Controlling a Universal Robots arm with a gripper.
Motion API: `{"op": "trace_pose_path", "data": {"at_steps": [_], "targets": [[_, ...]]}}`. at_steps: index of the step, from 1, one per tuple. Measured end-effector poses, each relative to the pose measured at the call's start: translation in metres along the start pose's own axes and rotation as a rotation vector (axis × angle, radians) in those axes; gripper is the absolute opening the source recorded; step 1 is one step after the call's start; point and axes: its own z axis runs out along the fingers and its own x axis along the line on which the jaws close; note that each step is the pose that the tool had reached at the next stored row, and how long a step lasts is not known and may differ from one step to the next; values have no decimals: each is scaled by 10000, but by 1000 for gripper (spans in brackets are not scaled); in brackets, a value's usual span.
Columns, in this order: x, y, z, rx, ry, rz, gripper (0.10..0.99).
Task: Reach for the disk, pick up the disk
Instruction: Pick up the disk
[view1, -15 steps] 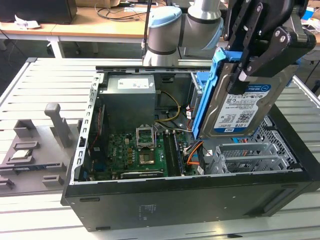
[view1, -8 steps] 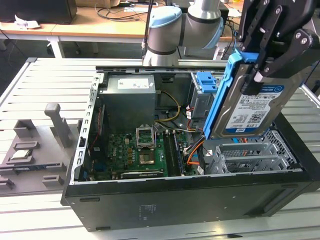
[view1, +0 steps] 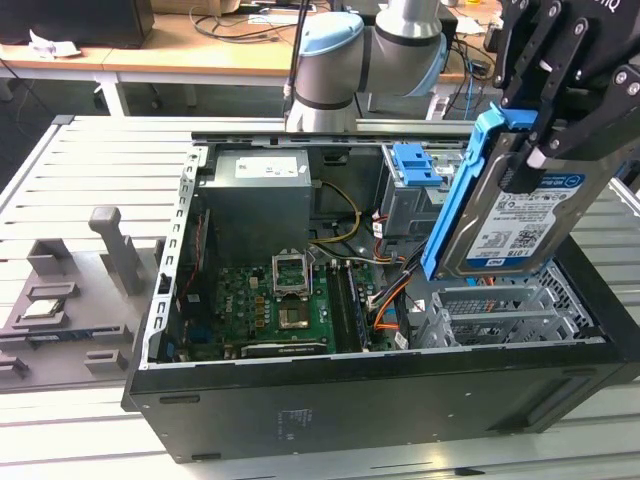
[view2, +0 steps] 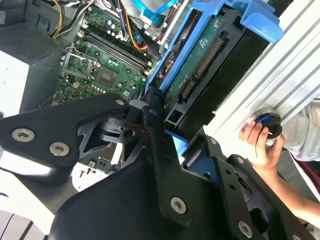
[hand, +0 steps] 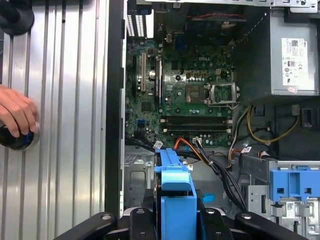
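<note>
Disk (view1: 512, 222), with its blue side rails, hangs tilted in the air above the open computer case (view1: 400, 400), over the metal drive cage at the exterior view's right, clamped between the black fingers of the gripper (view1: 545, 125).

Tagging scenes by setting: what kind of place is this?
Likely a robotics lab or test bench: an open computer case on a slatted metal table, cluttered desks behind, pincer holding the disk.
</note>
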Motion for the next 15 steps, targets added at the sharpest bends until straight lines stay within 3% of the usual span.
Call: {"op": "trace_pose_path", "data": {"at_steps": [5, 10, 15], "targets": [[20, -54, 83, -3, -1, 0, 369], [137, -143, 130, -6, -2, -1, 369], [145, -218, 220, -9, -2, -1, 369]]}}
